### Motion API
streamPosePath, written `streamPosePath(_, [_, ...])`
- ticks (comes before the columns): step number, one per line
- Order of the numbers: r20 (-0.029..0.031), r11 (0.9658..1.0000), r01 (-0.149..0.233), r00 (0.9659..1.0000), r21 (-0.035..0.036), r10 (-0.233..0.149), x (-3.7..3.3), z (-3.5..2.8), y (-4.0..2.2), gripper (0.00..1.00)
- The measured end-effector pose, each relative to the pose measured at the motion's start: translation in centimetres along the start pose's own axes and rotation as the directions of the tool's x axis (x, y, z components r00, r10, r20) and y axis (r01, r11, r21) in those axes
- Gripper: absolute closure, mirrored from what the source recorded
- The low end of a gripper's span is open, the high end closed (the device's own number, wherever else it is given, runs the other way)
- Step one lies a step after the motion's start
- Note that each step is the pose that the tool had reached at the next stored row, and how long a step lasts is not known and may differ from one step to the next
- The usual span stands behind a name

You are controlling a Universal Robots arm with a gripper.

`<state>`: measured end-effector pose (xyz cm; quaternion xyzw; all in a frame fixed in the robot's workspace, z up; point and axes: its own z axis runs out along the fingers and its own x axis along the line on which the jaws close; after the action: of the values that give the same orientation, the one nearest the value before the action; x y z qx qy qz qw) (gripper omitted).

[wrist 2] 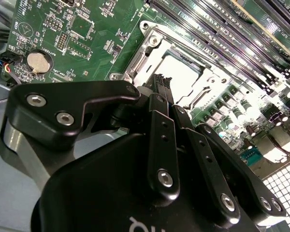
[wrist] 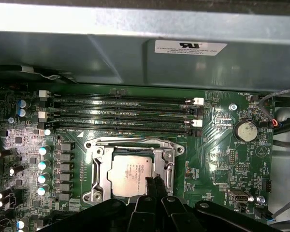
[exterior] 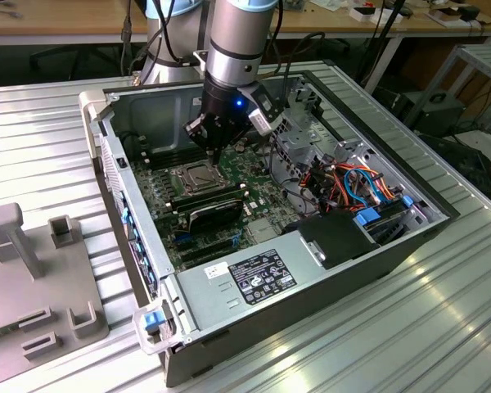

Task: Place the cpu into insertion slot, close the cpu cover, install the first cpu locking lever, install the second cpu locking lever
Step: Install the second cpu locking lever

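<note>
Claw [wrist 2: 160,82] pressed together, holding nothing, hovers just above edge of cover [wrist: 97,164]. Chip [wrist: 131,175] sits inside socket [exterior: 195,177] on green board [wrist: 232,164], cover lying closed around chip, inside open computer case [exterior: 335,254].

A ribbed metal table [exterior: 442,327] is seen carrying an open computer case [exterior: 311,278] at its middle. A grey plastic fixture [exterior: 33,295] is laid on it at the exterior view's near left.

The cpu [wrist: 131,176] sits in the insertion slot [wrist: 97,170], under the cpu cover [wrist: 160,151], gripper [wrist: 154,186] just above.
</note>
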<state>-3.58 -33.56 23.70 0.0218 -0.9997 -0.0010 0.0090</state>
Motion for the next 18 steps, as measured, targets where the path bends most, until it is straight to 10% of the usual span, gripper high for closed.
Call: streamPosePath(18, [0.0000, 1.0000, 0.000, 1.0000, 0.0005, 0.000, -0.76, -0.18, -0.17, 0.89])
